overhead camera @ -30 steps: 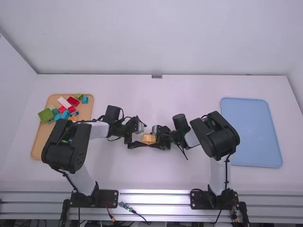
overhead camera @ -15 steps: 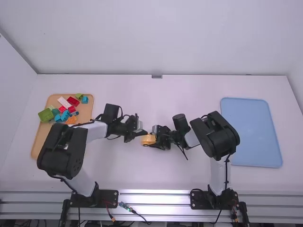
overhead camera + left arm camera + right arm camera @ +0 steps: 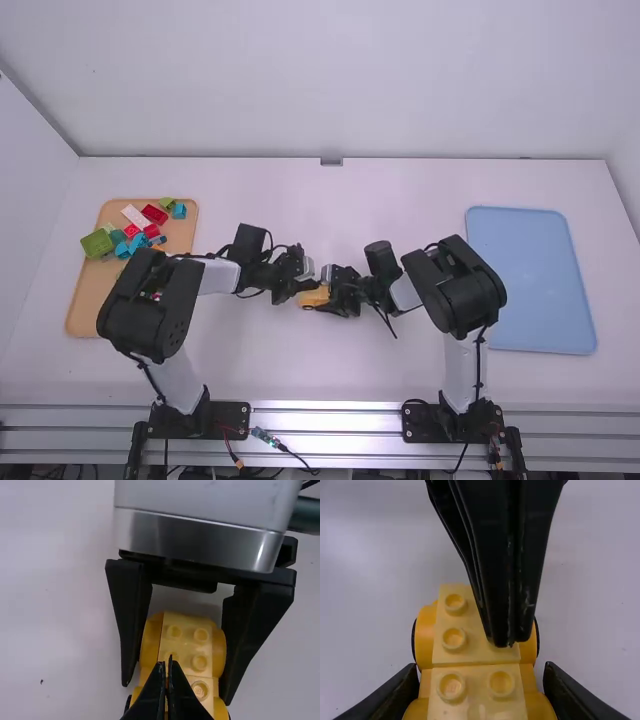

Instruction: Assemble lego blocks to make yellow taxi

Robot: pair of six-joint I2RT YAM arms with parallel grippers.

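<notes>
In the high view the left gripper (image 3: 306, 284) and right gripper (image 3: 336, 299) meet mid-table at a yellow block assembly (image 3: 314, 298). My right gripper (image 3: 480, 672) is shut on the sides of the yellow assembly (image 3: 477, 692), which has studs up and rounded wheel-like pieces at its sides. In the left wrist view my left gripper (image 3: 168, 665) is shut with nothing between its fingertips, over the studded top of the yellow assembly (image 3: 186, 642). Its tips stand at the top studs in the right wrist view, hiding part of them; whether they touch, I cannot tell.
At the left, partly behind the left arm, lies an orange-tan tray (image 3: 85, 295) with several loose blocks: a green one (image 3: 97, 243), red, blue and pink ones. A blue tray (image 3: 530, 280) lies on the right, beside the right arm.
One second ago my left gripper was spread at the yellow assembly. It drew back left, its fingers came together, and it has moved right over the block. My right arm has kept still.
</notes>
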